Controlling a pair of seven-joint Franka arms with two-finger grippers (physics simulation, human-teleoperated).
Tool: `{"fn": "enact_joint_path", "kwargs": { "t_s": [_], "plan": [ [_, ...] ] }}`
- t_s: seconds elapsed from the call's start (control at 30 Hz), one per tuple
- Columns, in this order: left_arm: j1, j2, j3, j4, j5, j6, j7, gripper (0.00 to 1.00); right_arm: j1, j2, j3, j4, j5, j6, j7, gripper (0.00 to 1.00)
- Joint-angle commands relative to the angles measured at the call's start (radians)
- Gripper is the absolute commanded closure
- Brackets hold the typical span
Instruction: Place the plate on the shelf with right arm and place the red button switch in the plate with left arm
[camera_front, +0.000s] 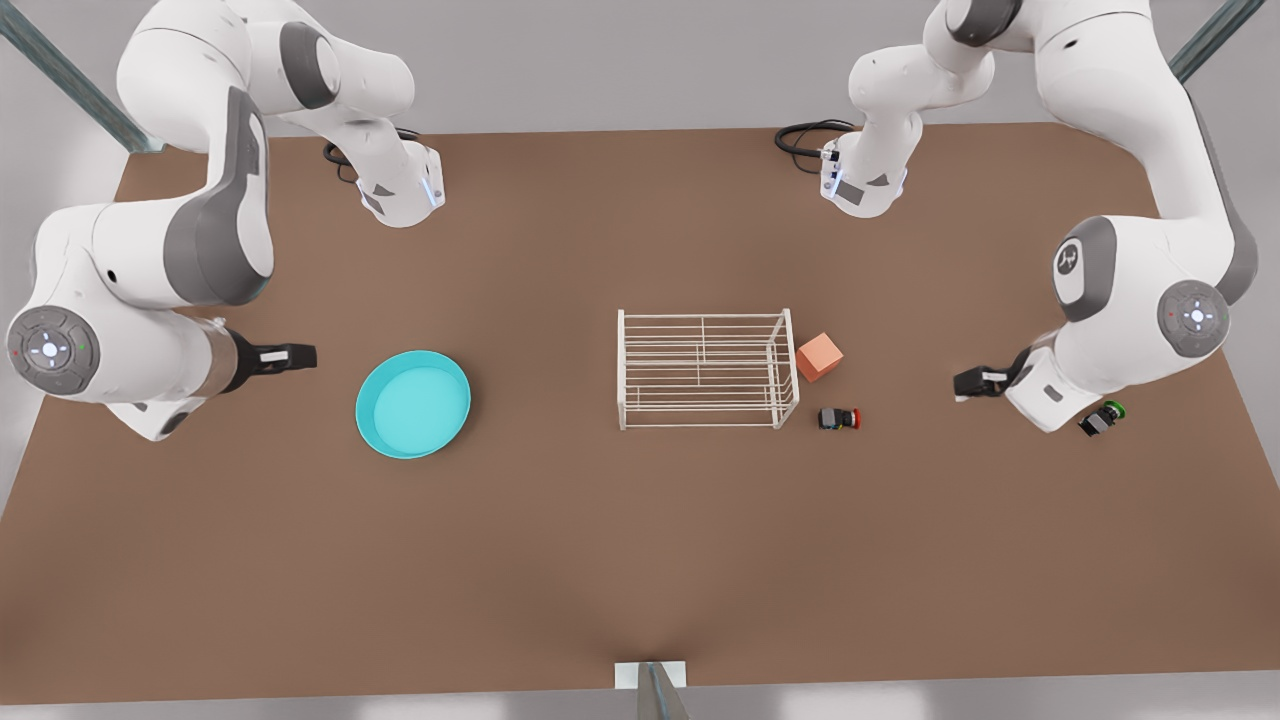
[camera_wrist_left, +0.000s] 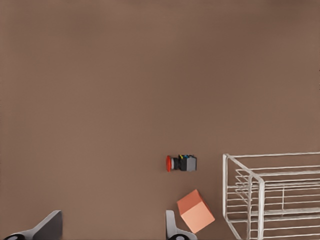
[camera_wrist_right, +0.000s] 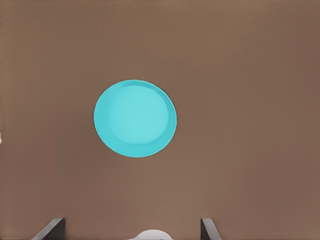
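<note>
— Views differ? Front view alone catches the green-capped switch (camera_front: 1103, 416) beside the left arm.
— Grippers? Left gripper (camera_wrist_left: 112, 227) wide, empty, red button switch (camera_wrist_left: 181, 163) ahead beside shelf (camera_wrist_left: 272, 195); right gripper (camera_wrist_right: 132, 227) wide, empty, plate (camera_wrist_right: 135, 118) ahead.

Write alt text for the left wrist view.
The red button switch lies on its side on the brown table, apart from an orange cube and the white wire shelf. The open left gripper hovers above.
</note>
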Motion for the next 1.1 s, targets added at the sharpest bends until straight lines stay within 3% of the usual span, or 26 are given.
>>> {"fn": "enact_joint_path", "kwargs": {
  "t_s": [0.0, 0.07, 0.2, 0.27, 0.33, 0.4, 0.47, 0.6, 0.73, 0.8, 0.87, 0.97, 1.0, 1.07],
  "plan": [
    [0.001, -0.001, -0.001, 0.001, -0.006, 0.184, -0.016, 0.0, 0.003, 0.001, -0.002, 0.001, 0.013, -0.007, -0.019, 0.0],
    [0.003, 0.001, -0.004, -0.001, -0.003, 0.186, -0.016, 0.0, 0.01, 0.015, -0.002, -0.02, 0.016, 0.016, -0.018, 0.0],
    [0.0, 0.002, -0.006, -0.001, -0.003, 0.186, -0.018, 0.0, 0.011, -0.005, 0.005, -0.315, 0.062, 0.332, -0.03, 0.0],
    [-0.003, 0.002, -0.007, -0.001, -0.001, 0.186, -0.019, 0.0, 0.01, -0.013, 0.005, -0.384, 0.064, 0.405, -0.05, 0.0],
    [-0.017, 0.002, -0.01, -0.001, 0.002, 0.186, -0.206, 0.0, -0.018, -0.053, -0.002, -0.565, 0.111, 0.588, -0.162, 0.0],
    [-0.032, 0.019, -0.012, -0.001, -0.006, 0.186, -0.574, 0.0, -0.052, -0.045, -0.002, -0.591, 0.125, 0.619, -0.209, 0.0],
    [-0.06, 0.031, -0.012, -0.013, -0.004, 0.334, -1.124, 0.0, -0.095, 0.002, -0.006, -0.611, 0.125, 0.64, -0.259, 0.0],
    [-0.075, 0.053, -0.01, -0.009, -0.044, 0.327, -1.513, 0.0, -0.132, 0.03, -0.046, -0.771, 0.186, 0.797, -0.432, 0.0],
    [-0.15, 0.099, -0.012, -0.007, -0.035, 0.33, -1.681, 0.0, -0.139, 0.071, -0.063, -0.863, 0.28, 0.92, -0.581, 0.0],
    [-0.183, 0.116, -0.012, -0.067, -0.001, 0.422, -1.779, 0.0, -0.136, 0.076, -0.061, -0.912, 0.28, 1.005, -0.636, 0.0],
    [-0.204, 0.113, -0.012, -0.128, -0.004, 0.448, -1.825, 0.0, -0.133, 0.03, -0.064, -1.024, 0.331, 1.136, -0.723, 0.0],
    [-0.22, 0.1, -0.012, -0.219, -0.003, 0.523, -1.854, 0.0, -0.116, 0.024, -0.074, -1.051, 0.325, 1.212, -0.733, 0.0],
    [-0.22, 0.099, -0.01, -0.219, -0.001, 0.525, -1.854, 0.0, -0.096, -0.037, -0.097, -1.159, 0.337, 1.349, -0.73, 0.0],
    [-0.218, 0.099, -0.009, -0.22, 0.011, 0.541, -1.856, 0.0, -0.081, -0.071, -0.129, -1.205, 0.367, 1.424, -0.733, 0.0]
  ]
}}
